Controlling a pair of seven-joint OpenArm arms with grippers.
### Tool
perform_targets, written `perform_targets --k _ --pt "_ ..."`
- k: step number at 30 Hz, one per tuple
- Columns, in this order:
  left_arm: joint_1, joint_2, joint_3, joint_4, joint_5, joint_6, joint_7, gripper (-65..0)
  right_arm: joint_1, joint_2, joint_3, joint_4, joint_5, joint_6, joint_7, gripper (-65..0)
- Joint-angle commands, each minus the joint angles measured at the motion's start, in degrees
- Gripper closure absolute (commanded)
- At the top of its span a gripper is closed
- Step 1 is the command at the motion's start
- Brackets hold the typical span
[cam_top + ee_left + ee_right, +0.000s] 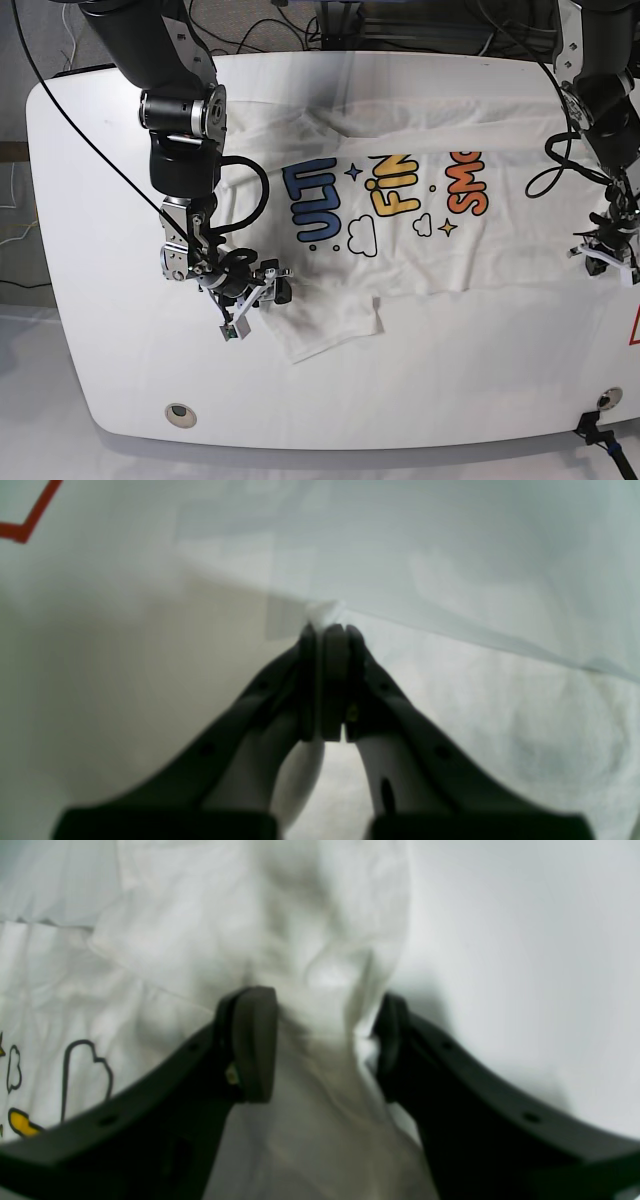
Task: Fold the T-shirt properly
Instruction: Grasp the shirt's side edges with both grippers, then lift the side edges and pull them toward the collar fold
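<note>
Part of the T-shirt is hidden under the dark arm in the base view, and its top edge is bunched up, so the print is cut short. Both wrist views are blurry. In the left wrist view the left gripper is seen pinched tight on a small bit of white cloth at the shirt's edge. In the right wrist view the right gripper is seen spread apart, with a wrinkled sleeve lying between its two pads. The shirt is spread print side up across the middle of the white table. Black cables are seen behind the table. A red line is marked on the table.
</note>
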Motion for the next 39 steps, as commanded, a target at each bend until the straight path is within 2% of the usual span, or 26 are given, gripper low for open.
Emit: perform_targets --k 1,10,11,14,15,21,26,28,31,39 --pt "-1.42 -1.34 -0.13 1.05 -0.70 -0.13 -1.31 0.0 1.19 0.28 -0.05 0.57 -0.55 0.08 -1.08 -29.2" --pt "-1.24 -1.34 -0.13 1.05 -0.61 -0.13 -1.31 0.0 1.19 0.28 -0.05 0.57 -0.55 0.08 -0.99 -27.4" --pt "-1.24 -1.34 -0.13 1.05 -0.61 -0.22 -1.31 0.0 1.19 0.28 -0.05 0.57 -0.55 0.08 -0.99 -23.4" --pt "-1.24 -1.34 -0.22 1.05 -0.70 -0.40 -1.31 0.0 1.19 0.28 -0.05 0.74 -0.55 0.08 -0.99 -4.5" --pt "-1.24 -1.34 -0.22 1.05 -0.70 -0.40 -1.31 0.0 1.28 0.28 -0.05 0.74 -0.55 0.08 -0.99 -0.1" --pt "0.52 -1.25 -0.30 5.70 -0.70 -0.49 -1.31 0.0 1.54 0.90 -0.05 0.92 -0.63 0.08 -0.99 0.0" --pt "5.00 0.51 -0.30 14.32 -0.70 -0.57 -1.31 0.0 1.28 1.08 -0.05 4.00 -0.55 0.08 -1.25 0.0" --pt "7.02 2.00 -0.30 17.31 -0.70 -0.57 -1.31 0.0 1.19 1.08 0.12 6.46 -0.55 0.08 -3.63 0.0" --pt "9.48 2.44 -0.30 21.09 -0.70 -0.66 -1.31 0.0 1.10 1.08 0.21 10.33 -0.55 0.08 -7.94 0.0" --pt "16.69 4.02 -0.22 32.25 -0.70 -0.66 -1.05 0.0 -6.55 1.08 0.21 27.29 -0.46 0.08 -19.19 0.0"
